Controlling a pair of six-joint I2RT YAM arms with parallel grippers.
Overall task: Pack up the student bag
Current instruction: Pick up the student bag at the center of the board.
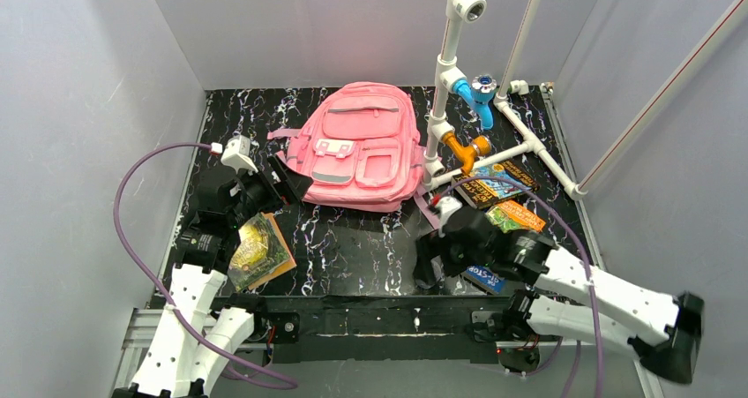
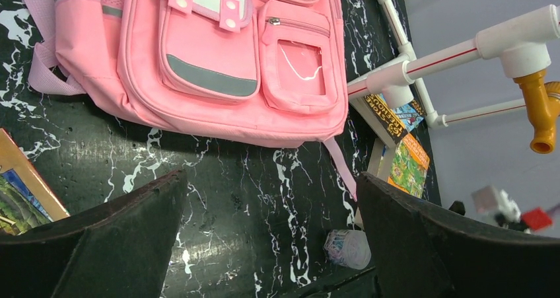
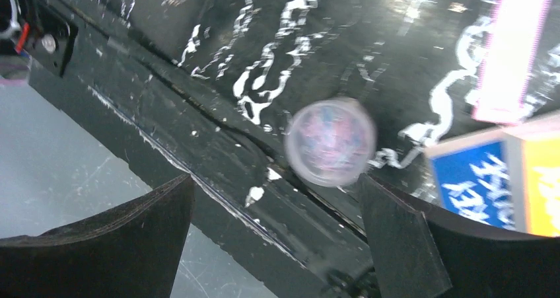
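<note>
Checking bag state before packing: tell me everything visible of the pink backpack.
The pink backpack is soft fabric, lying flat on the black marbled table, front up, top towards the far wall. Its front has a long upper pocket, a flapped pocket with white patch and grey reflective strip, and a smaller zipped pocket. The small pocket's zip looks closed. Pink straps show at its left side and trail from its near right corner. Its right edge lies by the white pipe frame; contact unclear.
</note>
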